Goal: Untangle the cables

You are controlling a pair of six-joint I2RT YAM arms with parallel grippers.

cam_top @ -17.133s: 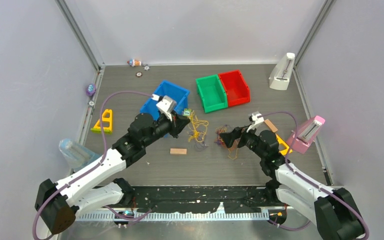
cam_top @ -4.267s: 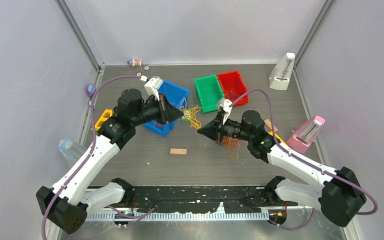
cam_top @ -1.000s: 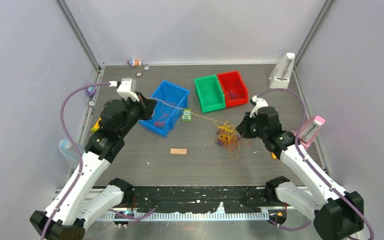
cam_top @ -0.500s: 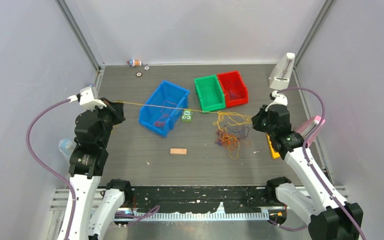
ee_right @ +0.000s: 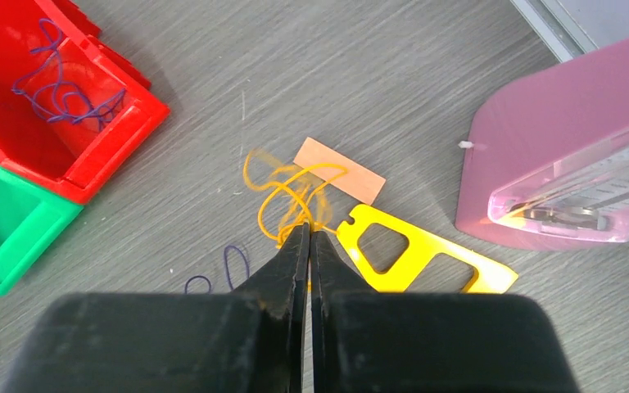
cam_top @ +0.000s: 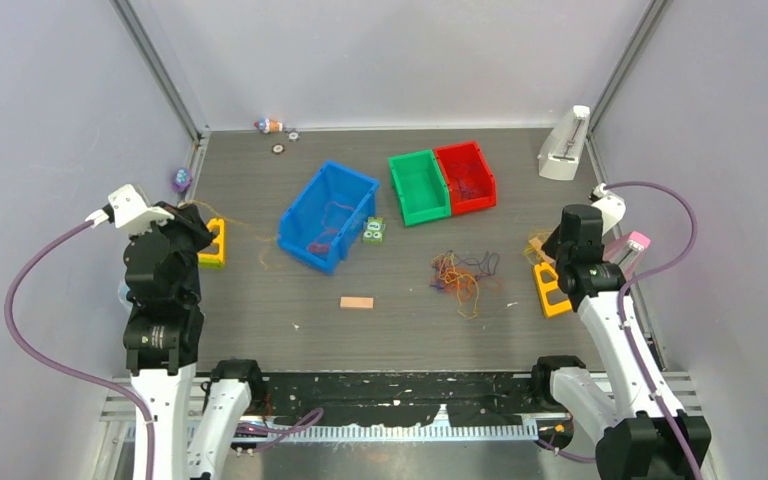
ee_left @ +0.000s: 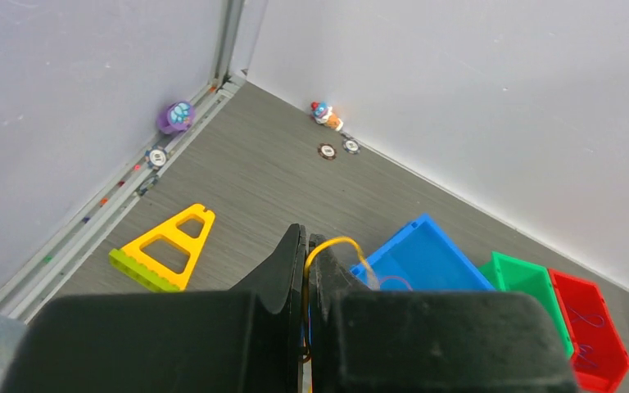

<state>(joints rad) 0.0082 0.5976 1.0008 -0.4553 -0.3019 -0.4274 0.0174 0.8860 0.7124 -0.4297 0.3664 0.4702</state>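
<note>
**knotty:** Which claw's got what right now?

**wirehead:** Both are clamped tight. The left claw (ee_left: 306,241) is pinching a yellow cable (ee_left: 333,243) right at its tips. The slack trails off to its right and hangs loose in the air, just short of the blue bin (cam_top: 325,215). The right claw (ee_right: 309,235) is nipped onto a little bunch of yellow loops (ee_right: 282,192) that spill out just ahead of its tips. Can't tell if that's the same strand.

**knotty:** And the messy bit?

**wirehead:** The leftover tangle (cam_top: 460,272), orange and purple, sits between the two claws. It's off the right claw's left side and well apart from the left one, so the right arm's way nearer. No real long axis, it's just a loose clump.

**knotty:** Room to work?

**wirehead:** Left claw is tucked up by the side wall (ee_left: 65,98), so I'd guess inward is its only way to go. Right claw has a pink box (ee_right: 557,164) just beside it on its right, plus a yellow triangle (ee_right: 414,254) and a tan block (ee_right: 340,170) right by the loops. The open tabletop is all toward the middle.
</note>
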